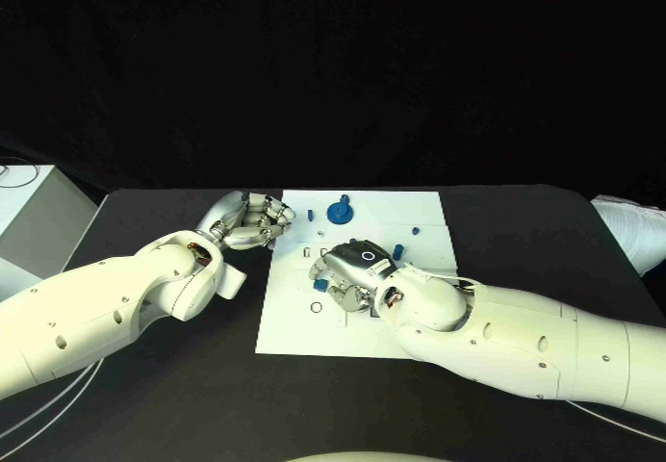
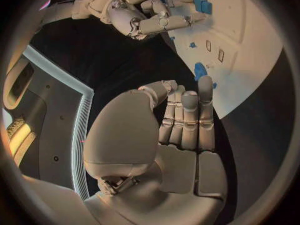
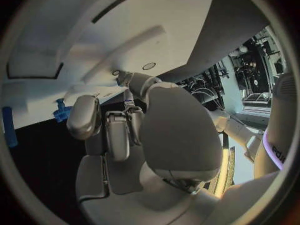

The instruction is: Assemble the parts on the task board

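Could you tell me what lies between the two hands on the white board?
In the head view, bare white task board with small slots separates left hand from right hand.

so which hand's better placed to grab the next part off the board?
Probably the right hand: it hangs over the middle of the task board, among the blue parts. The left hand sits curled at the board's edge.

The left robot hand point(image 1: 253, 221) has its fingers curled in and holds nothing. The right robot hand point(image 1: 350, 273) is turned palm down, fingers bent. Both white arms reach in from the sides.
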